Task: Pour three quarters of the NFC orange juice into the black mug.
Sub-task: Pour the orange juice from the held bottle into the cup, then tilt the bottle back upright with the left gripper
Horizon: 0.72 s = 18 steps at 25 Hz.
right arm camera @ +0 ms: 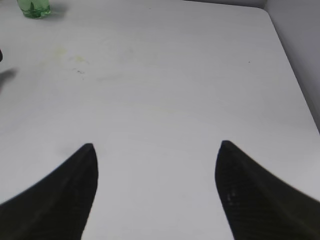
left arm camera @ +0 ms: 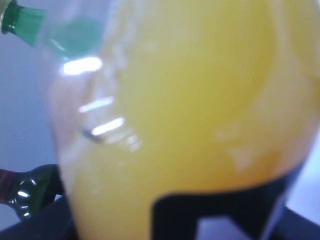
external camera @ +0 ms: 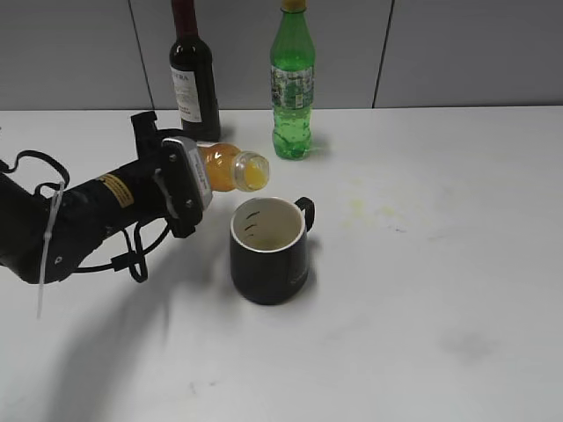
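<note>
The NFC orange juice lies tipped on its side in my left gripper, which is shut on its body. Its open neck points right, just above and left of the black mug's rim. Juice fills the neck; no stream shows. The black mug stands upright on the white table, its handle at the back right and its white inside marked with dark strokes. Cloudy NFC orange juice and a strip of black label fill the left wrist view. My right gripper hangs open over bare table, out of the exterior view.
A tall dark wine bottle and a green soda bottle stand at the back near the wall; both show blurred in the left wrist view. Faint yellowish stains mark the table right of the mug. The table's right edge shows.
</note>
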Each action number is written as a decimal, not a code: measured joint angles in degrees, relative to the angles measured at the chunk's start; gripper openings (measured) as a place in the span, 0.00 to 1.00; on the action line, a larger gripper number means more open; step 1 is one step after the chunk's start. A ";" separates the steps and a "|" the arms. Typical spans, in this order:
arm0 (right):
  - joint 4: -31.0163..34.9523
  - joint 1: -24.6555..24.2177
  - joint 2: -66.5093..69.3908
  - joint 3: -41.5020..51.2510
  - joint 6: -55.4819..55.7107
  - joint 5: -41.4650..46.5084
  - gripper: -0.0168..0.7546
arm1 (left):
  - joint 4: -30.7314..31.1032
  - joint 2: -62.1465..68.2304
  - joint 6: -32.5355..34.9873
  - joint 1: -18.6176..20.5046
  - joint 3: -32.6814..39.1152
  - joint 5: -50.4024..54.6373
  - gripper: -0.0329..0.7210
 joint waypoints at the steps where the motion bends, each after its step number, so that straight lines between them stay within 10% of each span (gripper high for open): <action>1: 0.00 0.00 0.00 0.00 0.00 0.00 0.74 | -0.06 0.37 0.42 0.00 0.00 -0.38 0.67; 18: 0.00 0.00 0.00 0.00 0.00 0.05 0.74 | -2.14 3.70 8.66 0.00 -0.06 -8.30 0.67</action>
